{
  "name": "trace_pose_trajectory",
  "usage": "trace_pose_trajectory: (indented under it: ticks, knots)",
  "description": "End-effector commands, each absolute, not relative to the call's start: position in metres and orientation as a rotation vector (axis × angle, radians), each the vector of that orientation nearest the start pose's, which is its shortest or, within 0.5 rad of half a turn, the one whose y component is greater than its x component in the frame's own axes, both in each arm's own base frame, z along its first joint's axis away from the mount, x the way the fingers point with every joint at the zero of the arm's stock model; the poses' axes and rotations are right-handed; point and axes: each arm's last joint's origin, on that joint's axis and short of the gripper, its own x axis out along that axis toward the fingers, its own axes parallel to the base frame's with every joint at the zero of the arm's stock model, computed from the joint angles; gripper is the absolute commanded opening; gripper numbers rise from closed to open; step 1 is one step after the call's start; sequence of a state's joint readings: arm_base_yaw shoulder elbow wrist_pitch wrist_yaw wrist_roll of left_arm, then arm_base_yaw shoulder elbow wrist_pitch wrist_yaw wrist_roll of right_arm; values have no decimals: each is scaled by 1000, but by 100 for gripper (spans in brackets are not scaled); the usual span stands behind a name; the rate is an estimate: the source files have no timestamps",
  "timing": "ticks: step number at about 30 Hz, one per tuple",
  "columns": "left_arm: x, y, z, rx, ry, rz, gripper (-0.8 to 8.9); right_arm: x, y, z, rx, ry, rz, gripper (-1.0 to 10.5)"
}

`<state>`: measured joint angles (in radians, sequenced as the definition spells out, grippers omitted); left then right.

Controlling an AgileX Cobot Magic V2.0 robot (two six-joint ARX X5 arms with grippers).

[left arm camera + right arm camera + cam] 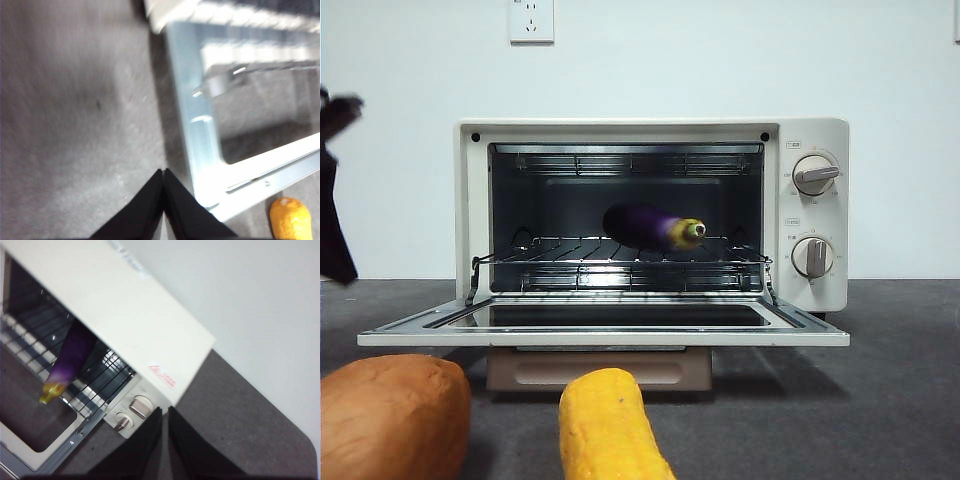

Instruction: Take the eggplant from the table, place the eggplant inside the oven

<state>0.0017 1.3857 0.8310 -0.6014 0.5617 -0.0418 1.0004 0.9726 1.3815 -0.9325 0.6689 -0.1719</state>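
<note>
The left tool [163, 172] has its two black jaws pressed together with nothing between them; its wrist view shows it above bare grey tabletop [75, 125], just beside the corner of the lowered oven door [200, 135], with the tip of the yellow corn cob [290, 218] near that same corner. In the front view a blurred black arm part [335, 190] at about 9 o'clock, by the left edge, is probably this arm, clear of the oven. The right tool [165, 412] also has its jaws nearly closed, only a thin slit between them, and holds nothing; it hangs above and to the knob side of the oven [125, 325], looking down on the cream top and the two knobs [132, 412]. The eggplant [650, 227] lies on the wire rack [620, 262] inside the open oven, near the middle of the cavity, its yellow-green stem end pointing out toward 4 o'clock in the front view. On the tabletop in front of the door, the corn cob stands at 6 o'clock and the orange-brown sweet potato [390, 415] at 8 o'clock.
</note>
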Motion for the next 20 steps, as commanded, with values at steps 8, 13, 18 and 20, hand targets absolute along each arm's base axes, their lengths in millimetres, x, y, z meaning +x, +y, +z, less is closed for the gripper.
trace_pose_trajectory:
  ticks: [8, 13, 18, 20]
  knots:
    - [266, -19, 157, -463, 1285, -548, 6, 61, 64, 453, -348, 194, 351, 5]
    - [269, -22, 142, -464, 1346, -557, 6, 52, 50, 455, -313, 163, 349, 5]
    - [270, -25, 131, -495, 1380, -602, 6, 49, 45, 455, -307, 162, 349, 5]
    - [270, -27, 129, -531, 1377, -661, 6, 49, 45, 454, -306, 168, 347, 5]
